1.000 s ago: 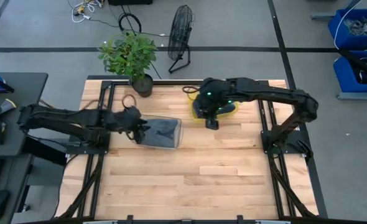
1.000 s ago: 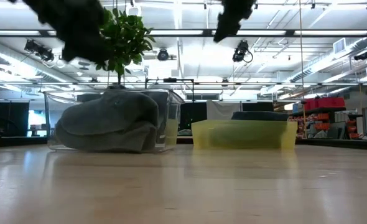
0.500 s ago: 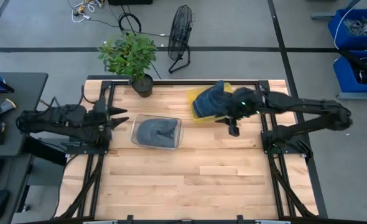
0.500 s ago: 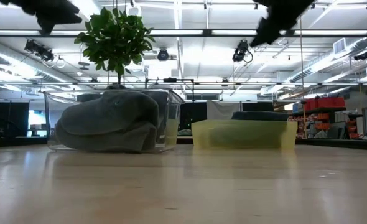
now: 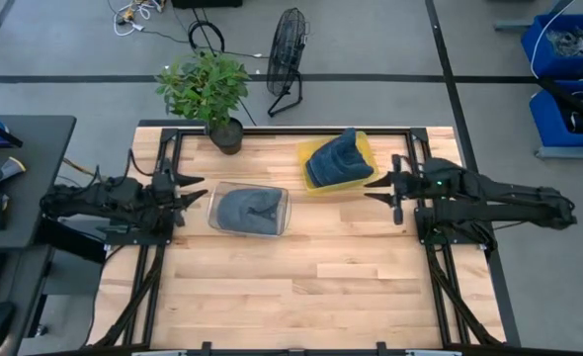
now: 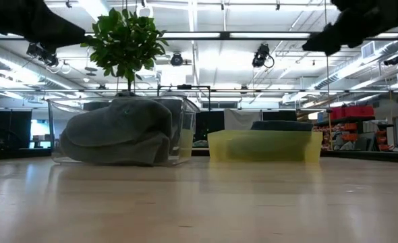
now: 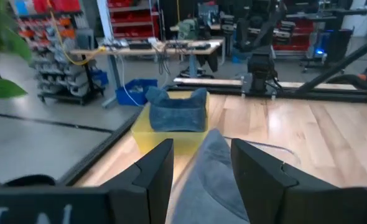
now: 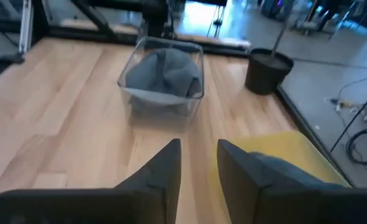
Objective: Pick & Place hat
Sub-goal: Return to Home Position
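Note:
A grey hat [image 5: 249, 210] lies slumped in a clear box [image 5: 282, 194] at mid-table; it shows too in the low view [image 6: 118, 131] and the right wrist view [image 8: 163, 73]. A blue hat [image 5: 337, 158] sits in a yellow tray [image 5: 363, 145] toward the far edge, and the left wrist view [image 7: 176, 111] shows it as well. My left gripper [image 5: 188, 188] hovers open just left of the box. My right gripper [image 5: 375, 185] hovers open just right of the tray. Both stand above the table.
A potted plant [image 5: 212, 94] stands at the far left corner of the table, behind the clear box. A floor fan [image 5: 287, 59] is beyond the far edge. Bare wood [image 5: 301, 287] stretches across the near half of the table.
My right gripper has drawn back from above the yellow tray toward the table's right edge, uncovering the blue hat in the tray. My left gripper has pulled away from the clear box's left end toward the table's left edge. Both hats have stayed put.

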`<state>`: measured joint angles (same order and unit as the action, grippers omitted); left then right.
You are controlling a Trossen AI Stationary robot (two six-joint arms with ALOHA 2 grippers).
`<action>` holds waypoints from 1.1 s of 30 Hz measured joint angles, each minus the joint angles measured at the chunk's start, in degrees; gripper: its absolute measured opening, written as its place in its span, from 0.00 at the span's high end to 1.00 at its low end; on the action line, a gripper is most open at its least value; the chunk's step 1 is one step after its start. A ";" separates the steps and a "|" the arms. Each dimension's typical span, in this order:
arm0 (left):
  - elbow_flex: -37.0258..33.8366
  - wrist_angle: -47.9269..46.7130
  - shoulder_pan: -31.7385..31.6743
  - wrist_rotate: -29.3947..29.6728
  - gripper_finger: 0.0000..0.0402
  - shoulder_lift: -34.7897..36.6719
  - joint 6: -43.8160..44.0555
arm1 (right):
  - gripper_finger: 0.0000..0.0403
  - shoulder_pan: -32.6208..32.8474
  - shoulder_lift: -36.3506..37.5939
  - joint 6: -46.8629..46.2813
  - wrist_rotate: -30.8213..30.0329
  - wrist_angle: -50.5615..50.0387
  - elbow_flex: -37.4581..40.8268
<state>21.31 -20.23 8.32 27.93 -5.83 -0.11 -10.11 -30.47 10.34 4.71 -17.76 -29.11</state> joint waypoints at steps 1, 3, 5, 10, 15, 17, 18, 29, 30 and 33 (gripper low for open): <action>-0.12 -0.02 -0.03 0.53 0.59 0.90 -0.50 | 0.73 0.00 2.28 -0.48 -0.24 0.35 1.18; -0.12 0.10 -0.17 0.83 0.59 2.62 -0.56 | 0.73 0.00 6.92 -2.03 -0.27 0.41 3.61; -0.12 -0.02 -0.15 0.77 0.59 4.51 -0.62 | 0.73 0.00 11.00 -4.07 -0.28 1.61 6.01; -0.27 -0.35 -0.15 -1.35 0.59 5.59 -0.60 | 0.73 -0.02 17.96 -6.53 -0.32 5.98 9.70; -5.26 8.49 -0.15 -5.26 0.59 5.57 -2.71 | 0.73 -0.02 22.19 -7.77 -0.44 9.56 14.21; -8.63 14.70 -0.13 -5.93 0.59 5.69 -5.53 | 0.73 -0.02 23.67 -7.44 -1.19 10.66 16.39; -10.43 17.11 -0.15 -5.98 0.59 5.65 -6.55 | 0.73 -0.02 24.22 -7.53 -1.26 11.84 17.49; -20.73 30.66 -0.26 -5.98 0.59 5.45 -8.11 | 0.73 -0.04 28.10 -10.65 -1.79 23.27 28.32; -20.73 30.43 -0.28 -5.95 0.59 5.47 -8.15 | 0.73 -0.02 28.07 -11.38 -2.27 23.09 28.26; -20.73 30.35 -0.42 -5.81 0.59 5.47 -8.14 | 0.73 -0.04 28.10 -12.32 -2.77 22.16 28.26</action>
<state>0.58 10.12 7.90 22.12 -0.36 -8.25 -10.15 -2.37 -1.98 1.93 4.40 -0.84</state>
